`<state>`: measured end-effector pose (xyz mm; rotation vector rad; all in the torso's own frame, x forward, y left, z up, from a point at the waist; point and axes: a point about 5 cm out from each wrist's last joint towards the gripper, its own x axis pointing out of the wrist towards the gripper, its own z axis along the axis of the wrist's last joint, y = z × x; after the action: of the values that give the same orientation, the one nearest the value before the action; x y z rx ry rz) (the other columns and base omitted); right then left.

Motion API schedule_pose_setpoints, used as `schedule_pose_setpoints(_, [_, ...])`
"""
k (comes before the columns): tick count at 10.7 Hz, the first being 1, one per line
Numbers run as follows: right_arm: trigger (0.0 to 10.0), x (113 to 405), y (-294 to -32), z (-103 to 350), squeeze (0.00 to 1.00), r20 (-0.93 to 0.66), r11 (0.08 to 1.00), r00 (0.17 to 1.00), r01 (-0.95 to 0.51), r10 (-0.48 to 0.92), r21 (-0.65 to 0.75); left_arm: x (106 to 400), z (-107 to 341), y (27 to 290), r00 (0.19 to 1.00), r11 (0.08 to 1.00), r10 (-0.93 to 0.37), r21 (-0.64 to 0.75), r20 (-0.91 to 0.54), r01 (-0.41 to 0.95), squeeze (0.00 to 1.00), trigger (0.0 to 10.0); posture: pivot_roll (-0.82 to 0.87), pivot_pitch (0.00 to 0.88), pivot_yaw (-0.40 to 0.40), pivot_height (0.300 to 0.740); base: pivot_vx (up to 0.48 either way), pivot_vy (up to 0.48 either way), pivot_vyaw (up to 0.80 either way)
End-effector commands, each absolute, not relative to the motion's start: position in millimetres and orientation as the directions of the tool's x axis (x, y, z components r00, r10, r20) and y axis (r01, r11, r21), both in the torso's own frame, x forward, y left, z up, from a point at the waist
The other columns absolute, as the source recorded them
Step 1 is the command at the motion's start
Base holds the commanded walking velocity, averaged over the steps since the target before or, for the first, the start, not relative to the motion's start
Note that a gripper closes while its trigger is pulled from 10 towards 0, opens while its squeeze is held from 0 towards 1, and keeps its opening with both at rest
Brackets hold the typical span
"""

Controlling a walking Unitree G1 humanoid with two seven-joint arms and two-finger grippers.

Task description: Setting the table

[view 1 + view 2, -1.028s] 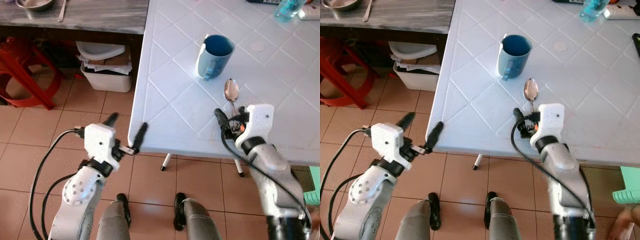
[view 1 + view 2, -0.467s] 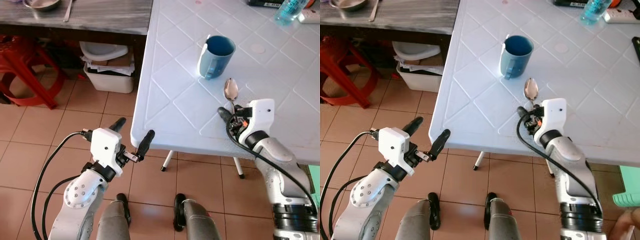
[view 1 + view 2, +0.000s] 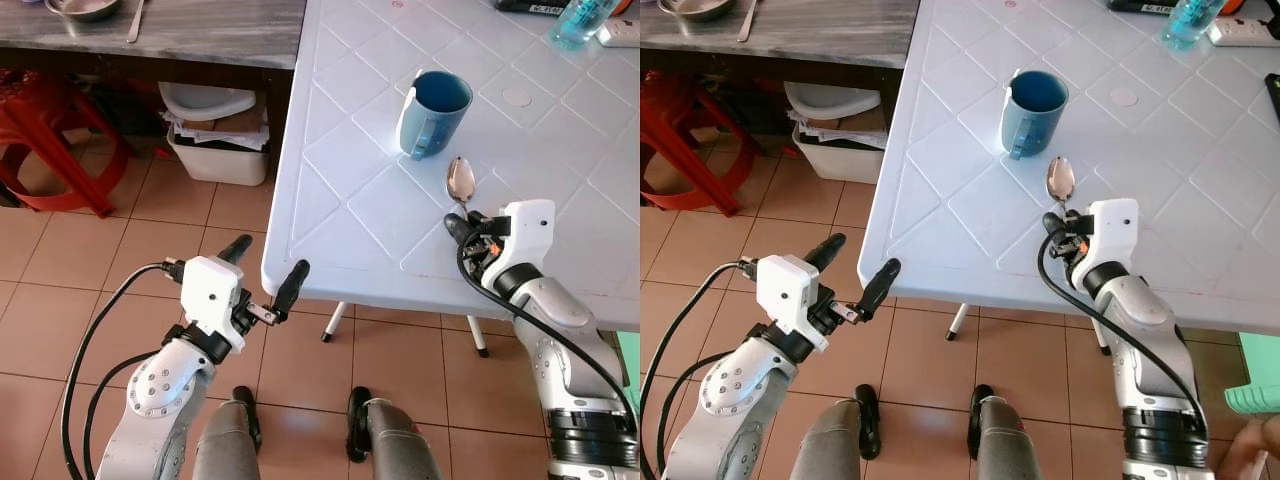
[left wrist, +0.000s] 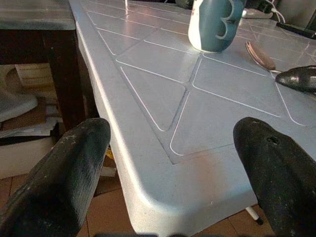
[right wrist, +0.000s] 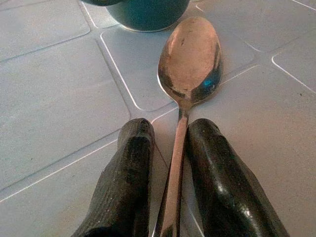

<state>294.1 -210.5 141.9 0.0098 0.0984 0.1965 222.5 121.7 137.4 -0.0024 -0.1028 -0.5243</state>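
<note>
Spoon (image 5: 190, 64) is lying flat on the white table (image 3: 340, 160), bowl pointing at the blue mug (image 3: 432, 110) and sitting just beside its base, handle running back toward the table's front edge. My right gripper (image 5: 170, 177) is down at table level with both black fingers closed in narrow on either side of the handle, but I'm not yet pinching it right behind the bowl. Trick here, I reckon, is that the handle is thin and slick and lies flush on the plastic, so I want the fingertips pressed evenly on both edges before lifting, otherwise it'll just squirt out or pivot. I'd keep the wrist low and lift straight up a touch, not drag forward, since the bowl could nudge the mug. My left gripper (image 3: 262, 283) hangs off the table's corner over the tiled floor (image 3: 120, 260), fingers spread wide, holding nothing.
</note>
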Motion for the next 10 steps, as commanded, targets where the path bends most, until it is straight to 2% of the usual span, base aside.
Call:
schedule_pose_setpoints(1, [10.0,286.6,-218.9,116.5,1.0,-0.213,0.988,0.965,-0.143,0.151,0.055,219.4,136.1,120.7,0.856,0.86,-0.509,0.035,0.089,0.508,0.0,10.0,-0.02,0.307,-0.023,0.74,0.0,0.0,0.0])
schedule_pose_setpoints(3, [10.0,288.5,-219.2,117.1,1.0,-0.212,0.989,0.966,-0.141,0.146,0.037,219.6,135.3,121.4,0.858,0.862,-0.506,0.028,0.085,0.506,0.0,10.0,-0.01,0.306,-0.024,0.74,0.0,0.0,0.0])
schedule_pose_setpoints(4, [10.0,290.7,-221.1,119.3,0.16,-0.206,0.989,0.968,-0.14,0.144,0.036,219.8,135.0,121.7,0.86,0.864,-0.503,0.025,0.085,0.503,0.0,10.0,-0.02,0.305,-0.024,0.74,0.0,0.0,0.0])
schedule_pose_setpoints(5, [10.0,291.3,-223.6,119.8,0.0,-0.203,0.991,0.97,-0.133,0.137,0.034,219.8,134.9,121.7,0.86,0.864,-0.504,0.025,0.085,0.504,0.0,10.0,-0.02,0.303,-0.025,0.74,0.0,0.0,0.0])
schedule_pose_setpoints(10, [10.0,295.2,-230.7,134.7,0.0,-0.117,0.994,0.988,-0.096,0.103,0.059,221.4,132.8,124.2,0.86,0.863,-0.505,0.025,0.079,0.504,0.0,10.0,-0.02,0.304,-0.023,0.74,0.0,0.0,0.0])
